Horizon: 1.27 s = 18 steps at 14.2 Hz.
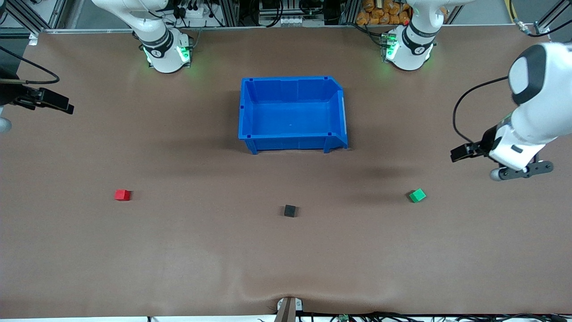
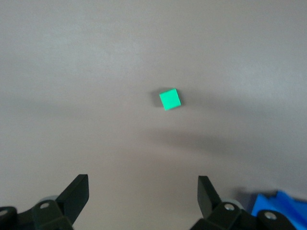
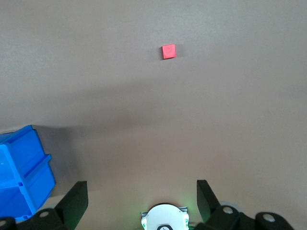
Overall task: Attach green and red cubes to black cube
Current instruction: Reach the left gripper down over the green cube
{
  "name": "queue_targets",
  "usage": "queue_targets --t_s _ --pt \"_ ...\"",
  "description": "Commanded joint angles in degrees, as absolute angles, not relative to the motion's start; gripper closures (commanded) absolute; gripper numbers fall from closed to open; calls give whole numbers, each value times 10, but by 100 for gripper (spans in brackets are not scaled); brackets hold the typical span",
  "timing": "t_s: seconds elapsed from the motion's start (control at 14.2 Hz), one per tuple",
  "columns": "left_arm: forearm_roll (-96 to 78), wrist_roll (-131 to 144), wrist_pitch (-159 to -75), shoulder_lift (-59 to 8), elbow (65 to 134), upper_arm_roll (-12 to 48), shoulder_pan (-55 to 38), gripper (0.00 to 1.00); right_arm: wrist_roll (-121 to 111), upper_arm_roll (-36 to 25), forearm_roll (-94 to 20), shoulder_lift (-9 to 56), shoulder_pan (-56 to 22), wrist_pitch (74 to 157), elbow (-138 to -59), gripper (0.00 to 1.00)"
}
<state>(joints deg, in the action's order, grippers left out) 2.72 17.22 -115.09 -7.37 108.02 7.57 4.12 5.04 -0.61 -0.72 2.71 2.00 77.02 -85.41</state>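
Note:
The red cube (image 1: pixel 122 195) lies on the table toward the right arm's end. The black cube (image 1: pixel 290 210) lies near the middle, a little nearer the front camera. The green cube (image 1: pixel 417 195) lies toward the left arm's end. All three are apart from each other. My left gripper (image 1: pixel 461 153) hangs open and empty in the air over bare table beside the green cube, which shows in the left wrist view (image 2: pixel 170 99) ahead of the gripper (image 2: pixel 143 191). My right gripper (image 1: pixel 62 105) is open and empty, high over its end of the table; the red cube (image 3: pixel 168 51) shows ahead of it (image 3: pixel 142 194).
A blue bin (image 1: pixel 290 79), empty, stands mid-table farther from the front camera than the cubes; it also shows in the left wrist view (image 2: pixel 280 206) and the right wrist view (image 3: pixel 24 172). The right arm's base (image 3: pixel 165 218) shows between the right fingers. Brown table surface lies around the cubes.

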Motion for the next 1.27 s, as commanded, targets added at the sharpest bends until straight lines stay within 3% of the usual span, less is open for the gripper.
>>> queue_targets --t_s 0.0,0.21,0.28,0.35,0.85,1.2 --pt "25 251 -1226 -84 1133 82 36 0 46 -2 -16 29 30 773 -860 0" --pt "26 307 -1270 -136 1136 83 34 0 46 -2 -16 40 33 774 -860 0" --pt "28 321 -1280 -149 1134 82 31 11 46 -2 -16 41 33 774 -860 0" --pt "29 322 -1287 -166 1128 82 30 13 46 -2 -16 42 33 774 -860 0" --pt "30 315 -1325 -243 1098 81 38 11 47 -2 -16 61 39 787 -866 0" --pt "28 323 -1326 -294 1052 81 38 19 47 -2 -16 63 41 812 -889 0"
